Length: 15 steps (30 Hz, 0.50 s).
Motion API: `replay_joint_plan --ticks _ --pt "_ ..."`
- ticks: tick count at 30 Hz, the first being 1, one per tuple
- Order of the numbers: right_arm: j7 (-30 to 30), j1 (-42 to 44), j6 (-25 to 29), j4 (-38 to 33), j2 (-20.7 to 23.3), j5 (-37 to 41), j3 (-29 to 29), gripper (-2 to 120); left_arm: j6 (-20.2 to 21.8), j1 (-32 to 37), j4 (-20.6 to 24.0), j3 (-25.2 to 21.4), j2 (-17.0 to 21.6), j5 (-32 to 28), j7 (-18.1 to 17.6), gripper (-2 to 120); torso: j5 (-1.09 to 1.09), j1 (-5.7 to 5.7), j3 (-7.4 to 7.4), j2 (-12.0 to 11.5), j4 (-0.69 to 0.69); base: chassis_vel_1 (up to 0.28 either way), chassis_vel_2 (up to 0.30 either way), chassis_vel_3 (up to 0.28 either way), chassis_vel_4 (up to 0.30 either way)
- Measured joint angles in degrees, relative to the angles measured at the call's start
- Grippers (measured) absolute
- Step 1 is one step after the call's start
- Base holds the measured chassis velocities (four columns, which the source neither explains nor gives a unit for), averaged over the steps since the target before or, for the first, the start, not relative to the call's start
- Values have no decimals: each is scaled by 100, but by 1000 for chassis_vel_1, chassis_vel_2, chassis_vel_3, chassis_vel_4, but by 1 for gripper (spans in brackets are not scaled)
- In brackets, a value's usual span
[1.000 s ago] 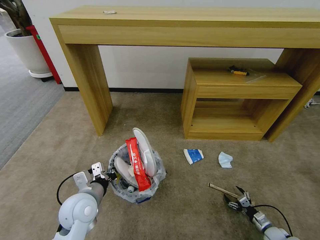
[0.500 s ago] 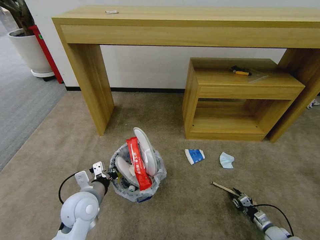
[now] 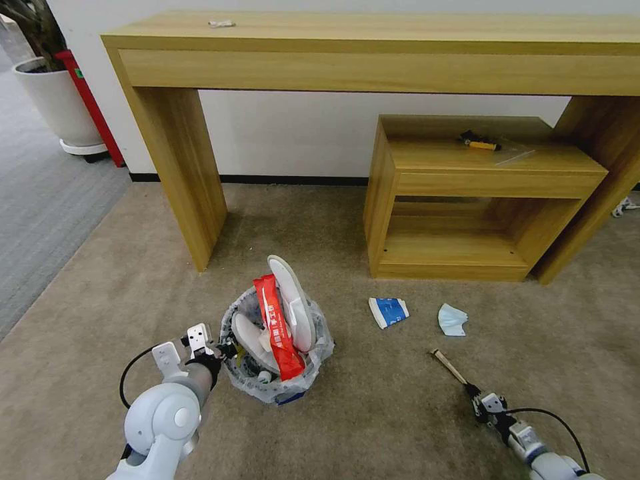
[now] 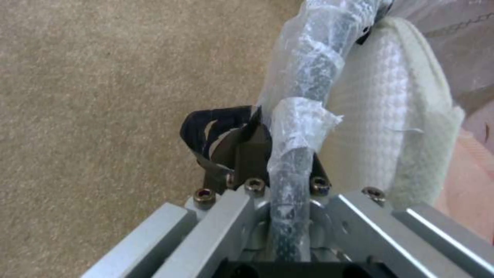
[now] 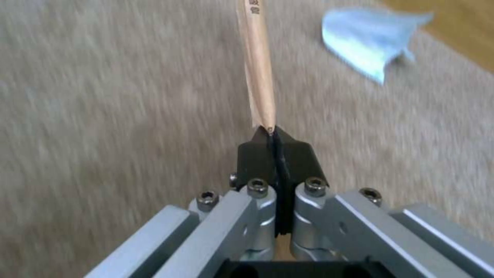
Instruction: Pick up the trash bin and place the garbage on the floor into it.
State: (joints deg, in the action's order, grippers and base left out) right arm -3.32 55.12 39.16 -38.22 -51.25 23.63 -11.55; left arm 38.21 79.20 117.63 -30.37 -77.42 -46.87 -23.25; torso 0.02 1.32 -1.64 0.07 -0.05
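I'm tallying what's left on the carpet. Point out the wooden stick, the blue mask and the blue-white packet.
wooden stick (image 3: 448, 365): head view, mid-shaft.
blue mask (image 3: 451, 319): head view, centre of the fabric.
blue-white packet (image 3: 389, 311): head view, blue face.

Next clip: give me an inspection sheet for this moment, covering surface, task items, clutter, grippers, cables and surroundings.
Surface: beige carpet, grey ribbed carpet to the left.
Job's things: trash bin with clear liner stands on the floor, holding two white slippers and a red wrapper. Blue-white packet and pale blue mask lie loose on the carpet.
Clutter: small white scrap on the long table; dark and yellow item on the low shelf unit.
Grippers: left gripper clamped on the bin's bagged rim; right gripper shut on one end of the wooden stick.
Cables: black cable loops at the left wrist, another at the right.
Surroundings: white plant pot, red box, white wall.
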Motion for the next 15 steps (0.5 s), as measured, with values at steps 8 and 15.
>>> replay_joint_plan --ticks 8,15 --pt "49 63 102 -1132 313 244 -90 0 -9 -63 -249 20 5 134 30 0 0 0 1 0 1 0 0 0 0" --pt "44 -62 131 -1826 609 356 -175 0 -10 -247 -394 77 27 134 6 0 -2 0 1 0 -2 0 0 0 0"
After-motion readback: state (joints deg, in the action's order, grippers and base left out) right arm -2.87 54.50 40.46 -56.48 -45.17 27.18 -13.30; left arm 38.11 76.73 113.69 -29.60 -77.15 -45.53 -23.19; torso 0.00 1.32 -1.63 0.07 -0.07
